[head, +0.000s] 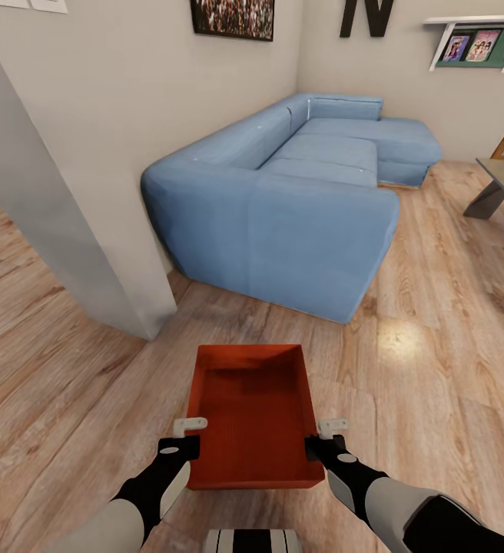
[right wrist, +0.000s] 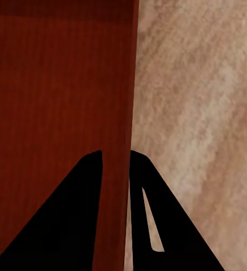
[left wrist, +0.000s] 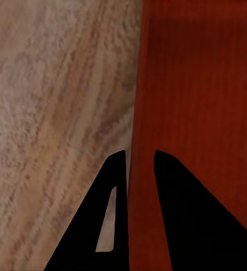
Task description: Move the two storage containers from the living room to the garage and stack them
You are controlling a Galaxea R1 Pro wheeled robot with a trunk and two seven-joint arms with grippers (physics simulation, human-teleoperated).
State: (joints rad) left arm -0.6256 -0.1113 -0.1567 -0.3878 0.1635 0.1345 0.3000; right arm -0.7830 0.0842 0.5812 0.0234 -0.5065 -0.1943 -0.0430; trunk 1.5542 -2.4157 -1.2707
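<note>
Living room, wood-plank floor (head: 436, 369), blue sofa (head: 298, 200) ahead.
Left gripper (left wrist: 140, 161) and right gripper (right wrist: 116, 158) each pinch a side wall of one orange-red container (head: 252, 415).

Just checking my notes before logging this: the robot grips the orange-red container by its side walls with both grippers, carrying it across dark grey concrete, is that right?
Not quite: the floor is light wood plank, as the head view shows. The left gripper and right gripper do clamp the container.

head: high, looking down-forward | wrists: close, along fingers | shared: storage container (head: 252, 415), wood-plank floor (head: 436, 369)
</note>
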